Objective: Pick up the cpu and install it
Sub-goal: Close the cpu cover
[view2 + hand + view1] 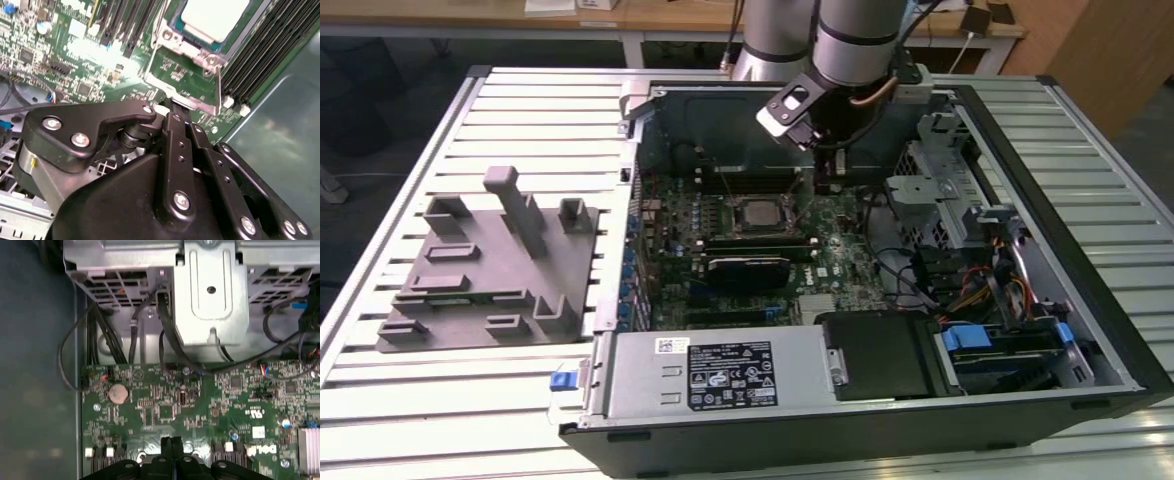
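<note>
A black two-fingered gripper (pixel 829 188) on a silver robot arm reaches down into an open black desktop computer case (pixel 720 120). The case lies on a white slatted metal table (pixel 454 400). In both wrist views the gripper (pixel 172 106) (pixel 171 440) has its fingers (pixel 166 450) pressed flat together, with nothing between them.

The small flat square cpu (pixel 761 212), with a silvery-grey metal top, sits in its socket on the green circuit-covered motherboard (pixel 160 405). It is just beside the gripper, toward the exterior view's left of it. In the second wrist view the cpu (pixel 215 15) lies just beyond the fingertips. The socket's silver metal bracket (pixel 187 75) lies between them. The tips sit at the bracket's edge, but contact cannot be told.

A black rectangular block (pixel 747 268) lies near the gripper, in front of the cpu in the exterior view. A grey moulded plastic tray (pixel 480 270) rests well apart from the gripper, on the exterior view's left.
</note>
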You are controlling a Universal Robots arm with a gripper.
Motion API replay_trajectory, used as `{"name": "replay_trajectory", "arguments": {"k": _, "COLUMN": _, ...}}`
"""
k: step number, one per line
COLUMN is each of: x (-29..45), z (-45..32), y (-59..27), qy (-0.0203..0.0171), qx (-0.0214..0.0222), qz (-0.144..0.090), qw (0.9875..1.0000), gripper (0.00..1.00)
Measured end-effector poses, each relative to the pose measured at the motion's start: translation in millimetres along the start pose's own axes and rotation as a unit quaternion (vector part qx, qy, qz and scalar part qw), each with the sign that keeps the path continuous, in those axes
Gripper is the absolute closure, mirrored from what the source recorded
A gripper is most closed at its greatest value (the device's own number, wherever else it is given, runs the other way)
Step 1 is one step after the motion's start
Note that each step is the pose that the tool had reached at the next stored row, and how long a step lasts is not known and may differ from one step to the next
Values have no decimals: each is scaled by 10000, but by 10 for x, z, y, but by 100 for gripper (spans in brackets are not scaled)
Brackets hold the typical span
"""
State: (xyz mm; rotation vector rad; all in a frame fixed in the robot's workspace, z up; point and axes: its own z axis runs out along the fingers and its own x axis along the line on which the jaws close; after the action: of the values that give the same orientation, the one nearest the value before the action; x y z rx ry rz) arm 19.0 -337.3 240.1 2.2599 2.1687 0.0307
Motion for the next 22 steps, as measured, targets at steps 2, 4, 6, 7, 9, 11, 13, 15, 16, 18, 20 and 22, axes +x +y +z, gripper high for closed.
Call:
{"name": "replay_trajectory", "arguments": {"k": 2, "x": -2, "z": -1, "y": -43, "qy": 0, "qx": 0, "qz": 1, "qw": 10000, "gripper": 89}}
{"name": "replay_trajectory", "arguments": {"k": 4, "x": -3, "z": -1, "y": -86, "qy": 0, "qx": 0, "qz": 0, "qw": 10000, "gripper": 89}}
{"name": "replay_trajectory", "arguments": {"k": 6, "x": -4, "z": -1, "y": -125, "qy": 1, "qx": 0, "qz": 0, "qw": 10000, "gripper": 89}}
{"name": "replay_trajectory", "arguments": {"k": 7, "x": -4, "z": 0, "y": -141, "qy": 1, "qx": 0, "qz": 1, "qw": 10000, "gripper": 89}}
{"name": "replay_trajectory", "arguments": {"k": 9, "x": -5, "z": 0, "y": -165, "qy": -1, "qx": 0, "qz": 1, "qw": 10000, "gripper": 89}}
{"name": "replay_trajectory", "arguments": {"k": 11, "x": -6, "z": 1, "y": -188, "qy": -1, "qx": 0, "qz": 0, "qw": 10000, "gripper": 89}}
{"name": "replay_trajectory", "arguments": {"k": 13, "x": -7, "z": 3, "y": -209, "qy": 0, "qx": 0, "qz": 0, "qw": 10000, "gripper": 89}}
{"name": "replay_trajectory", "arguments": {"k": 15, "x": -8, "z": 4, "y": -230, "qy": 0, "qx": 0, "qz": 1, "qw": 10000, "gripper": 89}}
{"name": "replay_trajectory", "arguments": {"k": 16, "x": -8, "z": 6, "y": -238, "qy": 0, "qx": 0, "qz": 1, "qw": 10000, "gripper": 89}}
{"name": "replay_trajectory", "arguments": {"k": 18, "x": -8, "z": 8, "y": -252, "qy": 0, "qx": 0, "qz": 0, "qw": 10000, "gripper": 89}}
{"name": "replay_trajectory", "arguments": {"k": 20, "x": -9, "z": 11, "y": -262, "qy": 0, "qx": 0, "qz": 1, "qw": 10000, "gripper": 89}}
{"name": "replay_trajectory", "arguments": {"k": 22, "x": -9, "z": 13, "y": -263, "qy": 0, "qx": 0, "qz": 0, "qw": 10000, "gripper": 89}}
